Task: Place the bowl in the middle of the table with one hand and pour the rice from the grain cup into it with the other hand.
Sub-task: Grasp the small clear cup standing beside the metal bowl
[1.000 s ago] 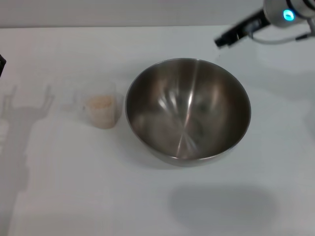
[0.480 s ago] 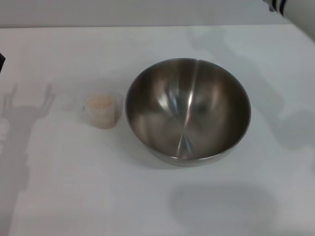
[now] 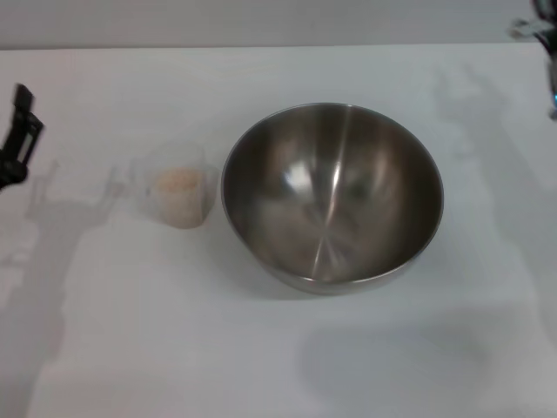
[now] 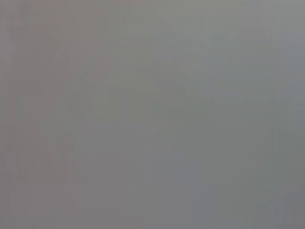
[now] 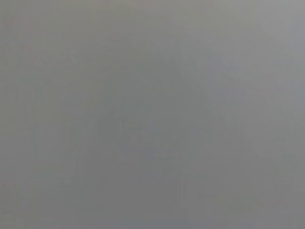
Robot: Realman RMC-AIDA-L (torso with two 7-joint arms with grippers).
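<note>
The stainless-steel bowl (image 3: 332,195) stands upright and empty in the middle of the white table (image 3: 174,331). The clear grain cup (image 3: 180,192) stands just to its left, holding beige rice (image 3: 177,182), its handle pointing away from the bowl. My left gripper (image 3: 17,135) shows as a black part at the left edge, well apart from the cup. A small part of my right arm (image 3: 544,39) shows at the top right corner, far from the bowl. Both wrist views show only plain grey.
The arms cast soft shadows on the table to the left of the cup and along the right side. Nothing else stands on the tabletop.
My right arm has withdrawn from behind the bowl to the top right corner. My left gripper has come into view at the left edge. Bowl and cup have not moved.
</note>
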